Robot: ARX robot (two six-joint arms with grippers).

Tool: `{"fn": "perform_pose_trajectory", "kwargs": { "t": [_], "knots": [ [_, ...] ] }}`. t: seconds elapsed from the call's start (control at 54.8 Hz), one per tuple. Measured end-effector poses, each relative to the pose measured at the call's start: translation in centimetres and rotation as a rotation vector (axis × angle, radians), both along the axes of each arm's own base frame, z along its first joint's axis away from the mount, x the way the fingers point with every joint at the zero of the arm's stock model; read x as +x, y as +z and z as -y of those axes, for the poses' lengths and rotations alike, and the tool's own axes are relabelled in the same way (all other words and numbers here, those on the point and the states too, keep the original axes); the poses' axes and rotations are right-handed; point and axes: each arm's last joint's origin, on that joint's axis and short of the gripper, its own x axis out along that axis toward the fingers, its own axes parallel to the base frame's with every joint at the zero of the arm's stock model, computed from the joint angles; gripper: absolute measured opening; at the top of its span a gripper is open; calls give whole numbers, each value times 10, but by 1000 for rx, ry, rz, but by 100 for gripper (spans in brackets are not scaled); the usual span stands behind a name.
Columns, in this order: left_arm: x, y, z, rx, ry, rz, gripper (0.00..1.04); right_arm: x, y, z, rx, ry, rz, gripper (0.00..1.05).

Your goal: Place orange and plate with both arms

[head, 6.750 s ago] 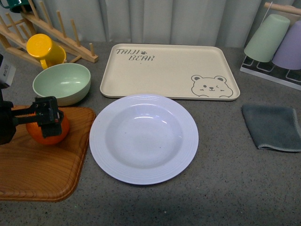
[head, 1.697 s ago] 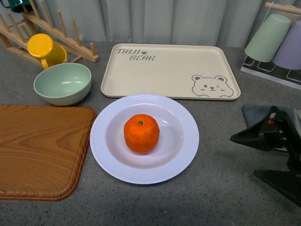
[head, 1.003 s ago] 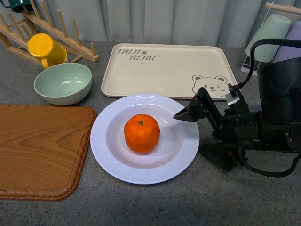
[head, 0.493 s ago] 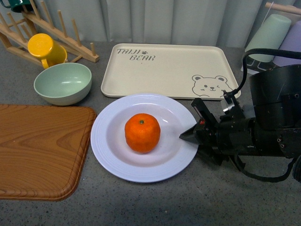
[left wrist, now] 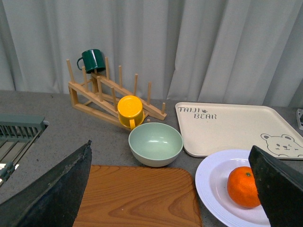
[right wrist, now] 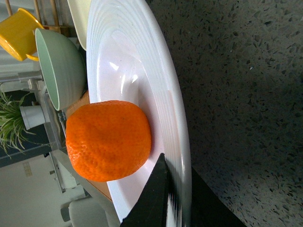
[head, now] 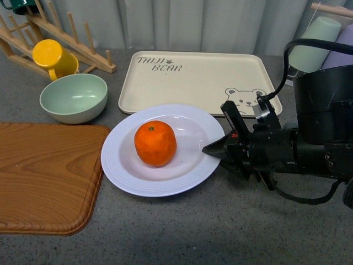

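Note:
The white ridged plate [head: 182, 165] carries the orange [head: 155, 143] in its well, just in front of the tray. My right gripper [head: 214, 150] is shut on the plate's right rim, which is raised off the counter. In the right wrist view one dark finger [right wrist: 158, 198] lies on the inner rim of the plate [right wrist: 142, 71] beside the orange [right wrist: 108, 140], and the other is under it. My left gripper [left wrist: 170, 146] is open and holds nothing, high above the board, with the plate [left wrist: 213, 184] and orange [left wrist: 244, 187] below near one finger.
A beige bear tray [head: 198, 83] lies right behind the plate. A pale green bowl [head: 73, 97], yellow mug [head: 52, 58] and wooden rack [head: 83, 49] are at the back left. The wooden board [head: 44, 176] lies left. Upturned cups [head: 314, 44] stand back right.
The orange went from the left gripper over the board into the plate. The right gripper came in, shifting the plate slightly left and toward the tray, and shut on its right rim.

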Motion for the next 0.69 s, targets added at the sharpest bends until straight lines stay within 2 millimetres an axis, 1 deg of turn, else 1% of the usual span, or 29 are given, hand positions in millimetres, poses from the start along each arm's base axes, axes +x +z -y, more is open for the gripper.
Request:
{"fn": "perform_pose_trajectory", "kwargs": {
  "t": [0.128, 0.237, 0.383, 0.529, 0.693],
  "knots": [
    [0, 0, 0, 0, 0, 0, 98, -4, 1, 2, 36, -22, 33, 3],
    [0, 0, 0, 0, 0, 0, 98, -9, 4, 8, 96, -75, 93, 3],
    [0, 0, 0, 0, 0, 0, 98, -8, 16, 21, 232, -173, 214, 1],
    [0, 0, 0, 0, 0, 0, 98, -5, 20, 20, 299, -211, 240, 1],
    [0, 0, 0, 0, 0, 0, 98, 5, 13, 14, 320, -280, 224, 1]
  ]
}}
